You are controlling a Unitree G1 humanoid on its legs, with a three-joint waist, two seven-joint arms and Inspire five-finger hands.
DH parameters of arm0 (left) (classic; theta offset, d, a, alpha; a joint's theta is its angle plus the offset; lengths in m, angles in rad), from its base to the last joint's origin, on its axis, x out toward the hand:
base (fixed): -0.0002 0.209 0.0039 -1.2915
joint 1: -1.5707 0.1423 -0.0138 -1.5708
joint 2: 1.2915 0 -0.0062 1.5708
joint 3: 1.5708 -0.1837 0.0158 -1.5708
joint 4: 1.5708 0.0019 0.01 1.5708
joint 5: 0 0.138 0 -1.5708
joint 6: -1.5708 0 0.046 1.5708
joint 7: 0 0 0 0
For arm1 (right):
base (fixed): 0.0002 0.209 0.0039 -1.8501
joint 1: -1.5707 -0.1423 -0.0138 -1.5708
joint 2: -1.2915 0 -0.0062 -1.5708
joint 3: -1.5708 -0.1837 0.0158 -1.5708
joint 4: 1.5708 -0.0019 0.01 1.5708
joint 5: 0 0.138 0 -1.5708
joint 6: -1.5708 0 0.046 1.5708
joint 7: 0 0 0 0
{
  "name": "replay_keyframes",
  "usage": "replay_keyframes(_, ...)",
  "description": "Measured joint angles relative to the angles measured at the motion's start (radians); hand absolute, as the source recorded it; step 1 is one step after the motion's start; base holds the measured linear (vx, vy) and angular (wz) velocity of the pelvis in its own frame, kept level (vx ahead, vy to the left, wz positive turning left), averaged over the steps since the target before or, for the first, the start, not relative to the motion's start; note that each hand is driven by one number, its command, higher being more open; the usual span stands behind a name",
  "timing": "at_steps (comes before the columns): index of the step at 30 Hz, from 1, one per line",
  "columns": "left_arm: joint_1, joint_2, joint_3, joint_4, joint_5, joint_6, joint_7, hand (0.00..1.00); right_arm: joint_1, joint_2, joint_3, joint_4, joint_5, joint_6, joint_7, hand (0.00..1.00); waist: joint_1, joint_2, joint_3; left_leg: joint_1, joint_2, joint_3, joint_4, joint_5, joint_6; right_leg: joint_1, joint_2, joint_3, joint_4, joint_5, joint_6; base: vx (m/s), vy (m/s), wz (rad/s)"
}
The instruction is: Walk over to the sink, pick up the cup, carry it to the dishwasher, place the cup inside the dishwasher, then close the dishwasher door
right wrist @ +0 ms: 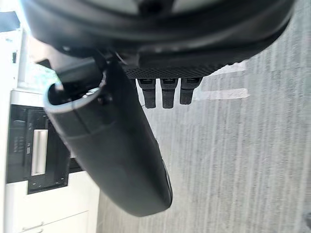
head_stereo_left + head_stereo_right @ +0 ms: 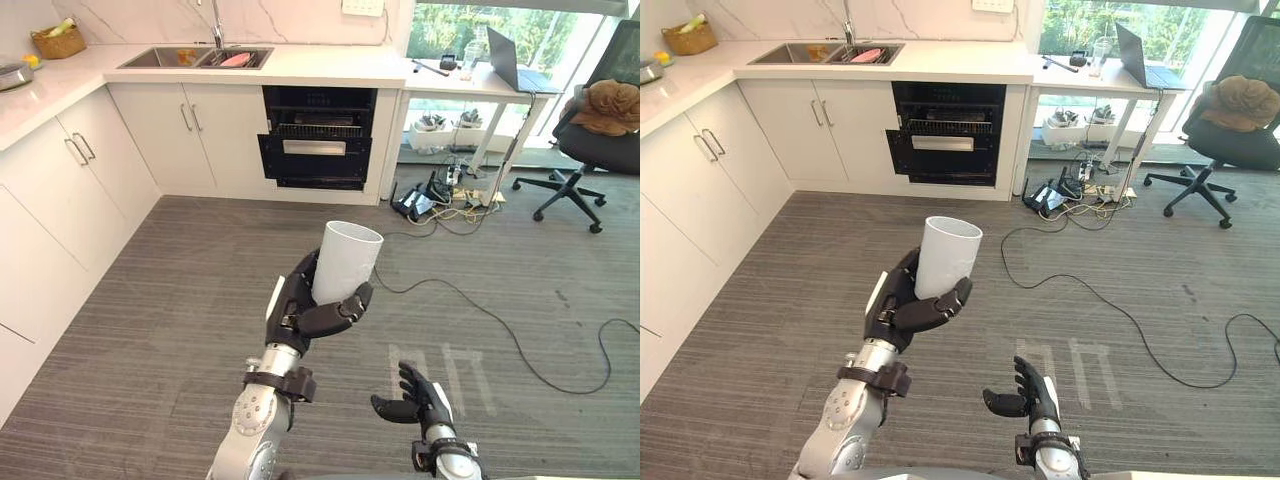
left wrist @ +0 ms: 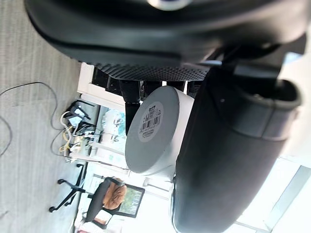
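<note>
Left eye view, my left hand [image 2: 305, 310]: raised mid-scene, fingers and thumb curled round the lower half of the white cup [image 2: 346, 258].
Left eye view, cup: upright with its mouth up. It stands out of my grip toward 12 o'clock, above the grey floor [image 2: 150, 300].
Left eye view, dishwasher [image 2: 318, 140]: at 12 o'clock from the cup and well apart from it, under the counter [image 2: 320, 68], door ajar.
Left eye view, sink [image 2: 195, 57]: at 11 o'clock from the cup, set in the counter, far from it.
Left eye view, my right hand [image 2: 420, 398]: low, at 4 o'clock from my left hand, fingers loosely spread, holding nothing.
Right eye view, cup: the same hold, with my thumb across its front, my fingers behind it and its rim free at 12 o'clock.
Left wrist view, cup: its round labelled base faces the camera. My thumb lies along one side and my fingers reach behind the other.
Right wrist view, my right hand: thumb standing out, fingers relaxed over the floor, nothing between them. The dishwasher shows past the thumb.
</note>
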Motion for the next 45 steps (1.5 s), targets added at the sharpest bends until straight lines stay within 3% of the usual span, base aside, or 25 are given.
replay_keyframes(6,-0.026,0.007,-0.001,0.091,0.007,0.021,0.011,0.30,-0.028,0.001,-0.001,0.070,-0.001,0.004,-0.012,0.90,0.009,0.005,0.005,-0.016,0.005,-0.040,-0.011,0.010,-0.015,0.030,0.000,-0.089,-0.049,0.023,-0.005,0.02,-0.028,0.22)
replay_keyframes(9,-0.026,0.005,0.005,0.088,0.012,0.025,0.021,0.30,-0.066,-0.019,-0.005,0.091,-0.011,0.011,-0.027,0.90,0.033,0.016,0.019,-0.056,-0.006,-0.120,0.024,0.013,-0.018,0.033,-0.007,-0.175,-0.029,0.000,-0.010,0.00,-0.035,0.72)
replay_keyframes(12,-0.026,0.005,0.026,0.085,0.011,0.025,0.022,0.30,-0.091,-0.027,-0.004,0.091,-0.011,0.011,-0.034,0.90,0.053,0.022,0.034,-0.068,-0.019,-0.142,0.045,0.011,-0.019,0.049,-0.016,-0.219,-0.005,-0.025,-0.011,-0.03,-0.003,0.67)
replay_keyframes(14,-0.026,0.006,0.041,0.068,0.011,0.025,0.022,0.30,-0.116,-0.027,-0.005,0.090,-0.011,0.011,-0.037,0.90,0.060,0.023,0.057,-0.092,-0.010,-0.082,0.087,-0.019,-0.011,0.067,-0.026,-0.277,0.012,-0.045,-0.010,-0.07,0.011,0.84)
replay_keyframes(18,-0.026,0.003,0.042,0.048,0.008,0.025,0.021,0.30,-0.142,-0.032,-0.020,0.083,-0.011,0.011,-0.055,0.90,0.064,0.019,0.073,-0.131,0.068,0.220,0.160,-0.026,0.021,0.074,-0.073,-0.377,0.053,-0.095,0.022,0.03,0.038,0.74)
replay_keyframes(22,-0.026,0.010,0.060,0.044,0.008,0.025,0.021,0.30,-0.162,-0.026,-0.022,0.029,-0.014,0.011,-0.062,0.90,0.076,0.017,0.084,-0.170,0.036,0.225,0.259,-0.108,0.041,0.072,-0.120,-0.380,0.080,-0.125,0.061,0.15,0.137,0.12)
replay_keyframes(24,-0.024,0.011,0.062,0.038,0.008,0.025,0.020,0.30,-0.165,-0.019,-0.022,0.003,-0.040,0.010,-0.063,0.90,0.077,0.006,0.092,-0.188,0.015,0.228,0.372,-0.213,0.058,0.071,-0.172,-0.380,0.160,-0.181,0.097,0.21,0.223,0.03)
replay_keyframes(25,-0.019,0.007,0.063,0.031,0.009,0.026,0.018,0.30,-0.169,-0.017,-0.022,0.002,-0.042,0.010,-0.063,0.90,0.075,0.003,0.096,-0.187,0.009,0.227,0.395,-0.236,0.063,0.065,-0.188,-0.375,0.199,-0.195,0.106,0.19,0.185,-0.02)
replay_keyframes(26,-0.012,0.001,0.062,0.028,0.009,0.026,0.018,0.30,-0.174,-0.019,-0.022,0.001,-0.049,0.011,-0.063,0.90,0.074,0.006,0.098,-0.186,0.005,0.228,0.425,-0.260,0.064,0.034,-0.207,-0.361,0.285,-0.204,0.103,0.26,0.263,0.06)
replay_keyframes(27,0.000,-0.005,0.063,0.006,0.011,0.031,0.017,0.30,-0.174,-0.018,-0.023,-0.014,-0.051,0.014,-0.065,0.90,0.063,0.004,0.101,-0.164,-0.018,0.223,0.430,-0.286,0.079,-0.038,-0.246,-0.340,0.482,-0.200,0.096,0.27,0.265,0.14)
replay_keyframes(28,0.003,0.000,0.064,-0.008,0.012,0.033,0.017,0.30,-0.172,-0.012,-0.023,-0.023,-0.052,0.015,-0.066,0.90,0.058,-0.006,0.107,-0.154,-0.031,0.218,0.428,-0.293,0.086,-0.062,-0.261,-0.323,0.550,-0.190,0.084,0.34,0.288,0.43)
replay_keyframes(29,0.007,0.016,0.068,-0.037,0.017,0.033,0.017,0.30,-0.170,0.002,-0.027,-0.039,-0.057,0.017,-0.064,0.90,0.043,-0.023,0.120,-0.119,-0.048,0.198,0.420,-0.312,0.104,-0.129,-0.270,-0.256,0.715,-0.174,0.044,0.31,0.173,0.40)
replay_keyframes(32,0.007,0.021,0.084,-0.042,0.018,0.033,0.021,0.30,-0.158,0.015,-0.027,-0.078,-0.070,0.017,-0.064,0.90,0.036,-0.015,0.124,-0.030,-0.051,0.152,0.357,-0.330,0.106,-0.222,-0.198,-0.203,0.790,-0.256,0.013,0.37,0.111,0.50)
replay_keyframes(35,0.002,0.018,0.089,-0.046,0.018,0.030,0.022,0.30,-0.158,0.020,-0.026,-0.137,-0.070,0.017,-0.063,0.90,0.019,-0.006,0.129,0.054,-0.042,0.090,0.278,-0.331,0.100,-0.349,-0.110,-0.208,0.696,-0.278,0.007,0.45,-0.021,0.66)
replay_keyframes(36,-0.002,0.013,0.088,-0.046,0.018,0.029,0.022,0.30,-0.159,0.016,-0.026,-0.163,-0.069,0.016,-0.063,0.90,0.017,0.003,0.132,0.085,-0.031,0.073,0.257,-0.342,0.079,-0.401,-0.076,-0.209,0.622,-0.269,0.011,0.55,-0.087,0.58)
replay_keyframes(37,-0.005,0.012,0.086,-0.046,0.018,0.025,0.023,0.30,-0.158,0.017,-0.024,-0.179,-0.069,0.015,-0.064,0.90,0.012,-0.002,0.125,0.103,-0.032,0.059,0.256,-0.367,0.038,-0.422,-0.052,-0.206,0.490,-0.187,-0.001,0.57,-0.098,0.63)
replay_keyframes(38,-0.005,0.014,0.086,-0.044,0.018,0.023,0.023,0.30,-0.157,0.018,-0.019,-0.179,-0.069,0.014,-0.065,0.90,0.008,-0.017,0.120,0.116,-0.039,0.056,0.257,-0.379,0.021,-0.428,-0.054,-0.194,0.445,-0.077,-0.019,0.53,-0.099,0.69)
replay_keyframes(39,-0.005,-0.005,0.078,-0.018,0.018,0.024,0.025,0.30,-0.158,0.003,-0.009,-0.170,-0.069,0.015,-0.064,0.90,0.003,0.013,0.109,0.143,-0.015,0.047,0.265,-0.401,0.001,-0.413,-0.046,-0.218,0.480,-0.048,-0.035,0.45,-0.089,0.46)
replay_keyframes(40,-0.001,-0.017,0.076,-0.011,0.018,0.024,0.027,0.30,-0.158,-0.004,-0.007,-0.174,-0.069,0.019,-0.064,0.90,0.004,0.035,0.105,0.139,0.009,0.045,0.288,-0.403,-0.005,-0.395,-0.031,-0.234,0.472,-0.058,-0.046,0.56,-0.133,0.38)
replay_keyframes(42,-0.002,-0.037,0.074,-0.005,0.018,0.027,0.031,0.30,-0.137,-0.003,0.005,-0.218,-0.068,0.021,-0.064,0.90,0.011,0.058,0.109,0.050,0.075,0.045,0.589,-0.353,-0.045,-0.281,0.024,-0.262,0.398,-0.093,-0.074,0.52,-0.175,0.13)
replay_keyframes(43,-0.001,-0.041,0.074,-0.006,0.018,0.027,0.031,0.30,-0.115,0.003,0.012,-0.250,-0.068,0.021,-0.065,0.90,0.021,0.057,0.111,0.008,0.095,0.045,0.707,-0.317,-0.046,-0.234,0.037,-0.260,0.370,-0.098,-0.081,0.50,-0.166,-0.08)
replay_keyframes(45,0.036,-0.050,0.066,-0.060,0.017,0.027,0.029,0.30,-0.057,0.006,0.038,-0.374,-0.066,0.017,-0.077,0.90,0.041,0.057,0.112,-0.103,0.155,0.090,0.984,-0.320,-0.029,-0.073,0.073,-0.240,0.257,-0.105,-0.094,0.46,-0.109,-0.27)
